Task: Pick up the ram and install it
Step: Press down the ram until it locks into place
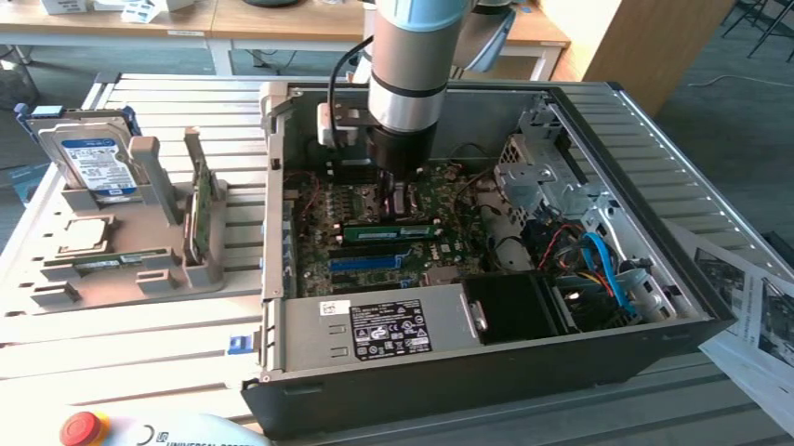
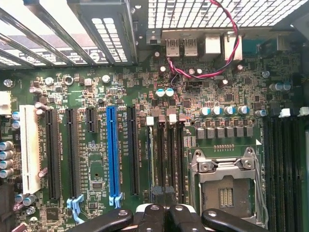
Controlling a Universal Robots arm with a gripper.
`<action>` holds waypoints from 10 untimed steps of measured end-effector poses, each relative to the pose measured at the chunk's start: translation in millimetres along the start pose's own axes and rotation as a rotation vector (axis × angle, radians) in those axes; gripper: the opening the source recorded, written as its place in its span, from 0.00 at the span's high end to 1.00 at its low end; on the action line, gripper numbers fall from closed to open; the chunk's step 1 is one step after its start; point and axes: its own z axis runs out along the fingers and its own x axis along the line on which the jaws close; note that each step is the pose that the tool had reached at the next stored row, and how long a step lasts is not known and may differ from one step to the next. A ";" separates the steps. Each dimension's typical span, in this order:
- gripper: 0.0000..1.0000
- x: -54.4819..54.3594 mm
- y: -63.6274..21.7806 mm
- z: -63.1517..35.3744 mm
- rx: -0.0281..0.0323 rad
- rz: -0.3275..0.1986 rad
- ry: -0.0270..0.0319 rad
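inside case [image 1: 694,307], ram [image 1: 392,229] seated

I see the computer case [image 1: 496,372] on the counter [image 1: 149,344], motherboard [image 1: 372,232] inside it. The holder tray [image 1: 112,269] sits at the exterior view's left, hard drive [image 1: 93,163] standing in it.

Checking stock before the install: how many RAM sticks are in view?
2. One ram lies flat in the grey tray at the exterior view's left; a second ram stands on the motherboard beside the gripper. More may be hidden beneath the arm.
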 end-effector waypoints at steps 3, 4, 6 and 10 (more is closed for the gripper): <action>0.89 0.1 0.1 1.8 0.0000 0.000 0.0001; 0.89 0.1 0.1 1.8 -0.0001 0.000 0.0003; 0.89 0.1 0.0 1.9 -0.0001 0.000 0.0002; 0.89 0.5 0.4 2.3 0.0001 0.000 -0.0001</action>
